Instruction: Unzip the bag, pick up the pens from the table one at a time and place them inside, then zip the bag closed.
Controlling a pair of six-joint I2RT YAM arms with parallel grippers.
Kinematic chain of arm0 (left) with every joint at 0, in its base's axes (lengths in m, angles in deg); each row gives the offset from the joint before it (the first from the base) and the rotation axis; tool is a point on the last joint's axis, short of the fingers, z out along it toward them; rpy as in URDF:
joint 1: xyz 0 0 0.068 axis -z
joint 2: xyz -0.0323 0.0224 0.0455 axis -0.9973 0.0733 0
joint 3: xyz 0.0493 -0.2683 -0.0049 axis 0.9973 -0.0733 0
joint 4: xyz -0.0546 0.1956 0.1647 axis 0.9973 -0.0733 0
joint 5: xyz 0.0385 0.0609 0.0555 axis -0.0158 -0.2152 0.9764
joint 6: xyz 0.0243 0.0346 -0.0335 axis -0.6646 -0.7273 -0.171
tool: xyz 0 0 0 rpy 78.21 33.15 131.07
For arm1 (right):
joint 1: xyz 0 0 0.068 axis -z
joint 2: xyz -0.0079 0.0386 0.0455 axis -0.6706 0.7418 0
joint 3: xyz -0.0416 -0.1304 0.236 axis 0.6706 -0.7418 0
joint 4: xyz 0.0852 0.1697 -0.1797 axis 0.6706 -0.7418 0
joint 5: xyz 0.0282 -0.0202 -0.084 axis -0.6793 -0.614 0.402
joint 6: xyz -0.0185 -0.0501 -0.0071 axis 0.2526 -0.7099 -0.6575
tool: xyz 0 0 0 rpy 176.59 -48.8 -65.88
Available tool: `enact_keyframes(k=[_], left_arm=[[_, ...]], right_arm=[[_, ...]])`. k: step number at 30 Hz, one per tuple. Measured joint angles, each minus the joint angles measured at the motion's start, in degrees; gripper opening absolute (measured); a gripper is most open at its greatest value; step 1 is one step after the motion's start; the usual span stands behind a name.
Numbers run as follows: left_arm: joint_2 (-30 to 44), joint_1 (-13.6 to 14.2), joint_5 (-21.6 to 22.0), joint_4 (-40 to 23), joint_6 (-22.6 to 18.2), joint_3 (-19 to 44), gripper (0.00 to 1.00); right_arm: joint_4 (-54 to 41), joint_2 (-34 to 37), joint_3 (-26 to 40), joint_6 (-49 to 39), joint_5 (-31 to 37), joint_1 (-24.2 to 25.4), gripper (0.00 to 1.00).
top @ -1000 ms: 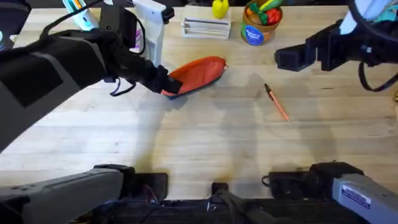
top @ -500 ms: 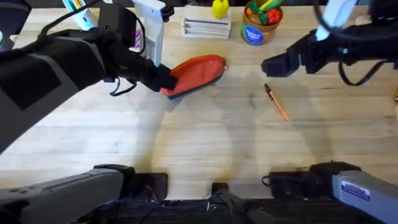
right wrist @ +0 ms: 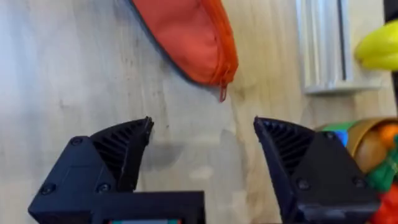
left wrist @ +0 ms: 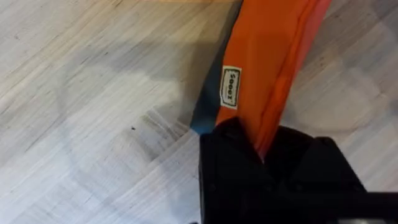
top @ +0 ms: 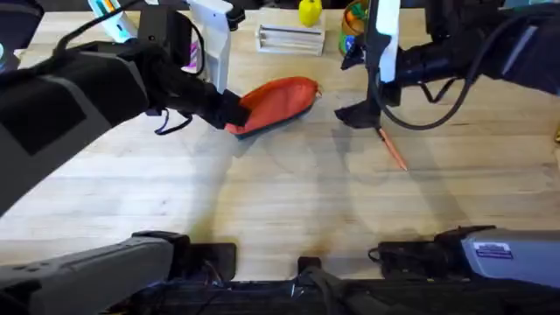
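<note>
The orange-red bag [top: 280, 99] lies slanted on the table [top: 289, 201], left of the middle. My left gripper [top: 231, 112] is shut on the bag's lower left end; in the left wrist view the black fingers [left wrist: 261, 155] pinch the orange fabric [left wrist: 273, 56] just below a small white label. My right gripper [top: 353, 112] hovers between the bag's right end and the pen [top: 391, 146], an orange pen with a dark tip lying on the wood. In the right wrist view that gripper [right wrist: 202, 134] is open and empty. The bag's end [right wrist: 189, 37] and its zipper pull [right wrist: 222, 94] lie just beyond it.
Along the back edge stand a silver box [top: 290, 38], a yellow toy [top: 310, 11] and a can of toy vegetables [top: 357, 39]. A white stand [top: 210, 31] rises behind the left arm. Bare wood stretches across the front half of the table.
The right arm has swung left from the right edge and dropped toward the table, ending near the bag's right end. The left gripper and the bag have stayed put.
</note>
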Motion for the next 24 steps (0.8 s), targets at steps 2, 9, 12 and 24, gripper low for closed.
enact_keyframes(k=[2,9,12,24], left_arm=[[0.00,0.00,0.00,0.02,0.00,0.00,0.061],[0.00,0.00,0.02,0.07,-0.02,0.00,0.061],[0.00,0.00,0.02,0.09,-0.02,0.00,0.061],[0.00,0.00,0.02,0.15,-0.02,0.00,0.057]], right_arm=[[2.88,2.30,0.14,-2.43,-2.76,0.40,0.996],[9.99,11.11,0.19,-6.85,-11.88,1.12,0.995],[11.68,13.16,0.19,-7.02,-14.91,1.38,0.996],[16.61,17.57,0.35,-3.07,-20.66,2.59,0.996]])
